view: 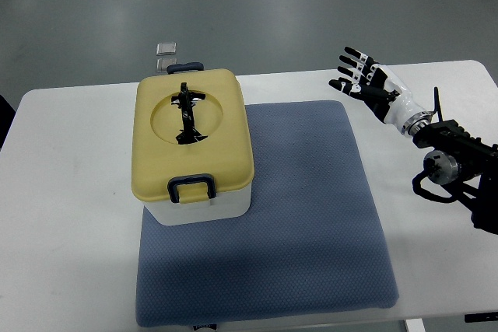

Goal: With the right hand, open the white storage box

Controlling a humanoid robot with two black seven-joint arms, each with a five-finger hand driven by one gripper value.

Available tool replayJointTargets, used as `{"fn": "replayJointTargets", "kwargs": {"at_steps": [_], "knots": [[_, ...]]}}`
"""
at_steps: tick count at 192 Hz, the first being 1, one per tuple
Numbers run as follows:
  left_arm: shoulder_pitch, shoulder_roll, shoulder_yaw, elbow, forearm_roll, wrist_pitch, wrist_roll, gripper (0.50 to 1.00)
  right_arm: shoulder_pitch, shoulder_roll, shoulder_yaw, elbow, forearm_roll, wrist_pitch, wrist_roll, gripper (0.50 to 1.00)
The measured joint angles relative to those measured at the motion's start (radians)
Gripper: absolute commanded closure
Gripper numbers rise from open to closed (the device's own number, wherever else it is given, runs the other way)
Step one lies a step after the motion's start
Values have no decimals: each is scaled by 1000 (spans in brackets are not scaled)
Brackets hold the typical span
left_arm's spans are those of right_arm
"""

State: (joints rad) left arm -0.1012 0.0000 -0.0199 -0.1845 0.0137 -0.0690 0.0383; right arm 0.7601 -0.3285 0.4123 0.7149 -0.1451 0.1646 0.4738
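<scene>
Right hand (372,87) is held w/ fingers (352,66) spread wide, nothing gripped, raised over the white table (70,192). Blue mat (311,215) is seen just beside and below fingertips. White storage box (194,149), yellow lid (191,134) shut, is set well apart on mat's far-left corner.

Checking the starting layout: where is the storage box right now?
In the top view, the storage box sits lid-closed on the blue mat's left rear corner, well left of the open right hand.
</scene>
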Motion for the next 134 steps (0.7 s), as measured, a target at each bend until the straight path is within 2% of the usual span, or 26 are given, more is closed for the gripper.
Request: {"fn": "replayJointTargets", "kwargs": {"at_steps": [134], "knots": [[0,0,0,-1,0,0,1,500,10,-2,-1,0,-52,1,0,576]]}}
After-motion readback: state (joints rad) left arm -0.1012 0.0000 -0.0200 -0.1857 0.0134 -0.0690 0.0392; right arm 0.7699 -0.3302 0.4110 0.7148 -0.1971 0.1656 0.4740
